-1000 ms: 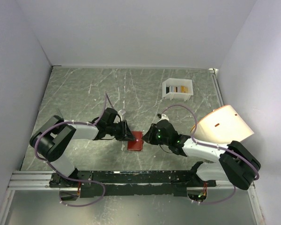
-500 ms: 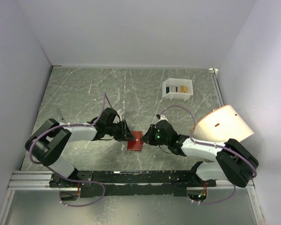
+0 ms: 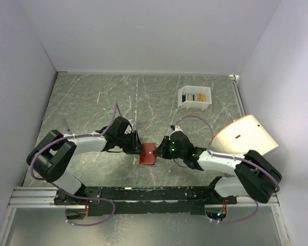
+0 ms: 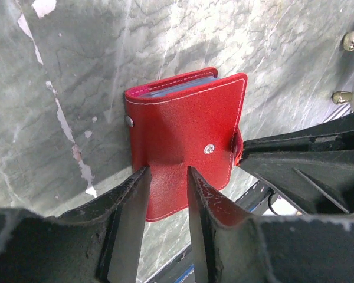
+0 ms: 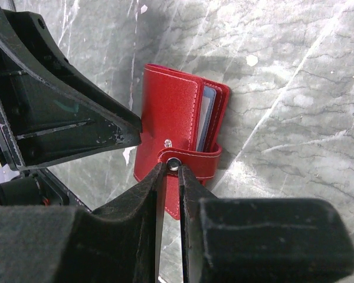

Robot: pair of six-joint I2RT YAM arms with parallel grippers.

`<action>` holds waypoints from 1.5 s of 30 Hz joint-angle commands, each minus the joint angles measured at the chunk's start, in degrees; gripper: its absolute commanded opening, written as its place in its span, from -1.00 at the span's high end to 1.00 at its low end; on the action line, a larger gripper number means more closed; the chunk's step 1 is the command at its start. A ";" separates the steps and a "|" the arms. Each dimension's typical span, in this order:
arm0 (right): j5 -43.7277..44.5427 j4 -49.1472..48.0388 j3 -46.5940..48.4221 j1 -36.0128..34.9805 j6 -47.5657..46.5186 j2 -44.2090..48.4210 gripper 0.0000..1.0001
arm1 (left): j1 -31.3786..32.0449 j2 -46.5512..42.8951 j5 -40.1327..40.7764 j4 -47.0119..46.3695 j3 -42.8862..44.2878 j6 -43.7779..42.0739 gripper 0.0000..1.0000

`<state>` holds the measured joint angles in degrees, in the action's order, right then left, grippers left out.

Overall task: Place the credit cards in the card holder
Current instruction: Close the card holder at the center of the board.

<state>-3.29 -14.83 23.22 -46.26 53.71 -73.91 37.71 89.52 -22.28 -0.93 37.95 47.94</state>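
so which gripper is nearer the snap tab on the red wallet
Right. The right gripper pinches the little red snap tab of the small red folding wallet between its fingertips; the left gripper sits open at a neighbouring wallet edge, off the tab.

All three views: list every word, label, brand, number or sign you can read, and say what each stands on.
No text can be read in any view.
card holder: plain red cover, stitching and snaps, no lettering.
cards in the white box: too small to read.
pale shade: one small orange mark, too small to read.
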 commanded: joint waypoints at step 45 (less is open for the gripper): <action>2.59 6.24 3.09 -0.26 -4.05 1.70 0.57 | 0.78 7.93 -3.12 -0.01 7.51 -1.98 0.45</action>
<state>-0.71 -6.79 26.57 -46.26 49.50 -70.85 38.11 95.37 -25.71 -0.14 43.92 47.33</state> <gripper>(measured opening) 0.215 0.277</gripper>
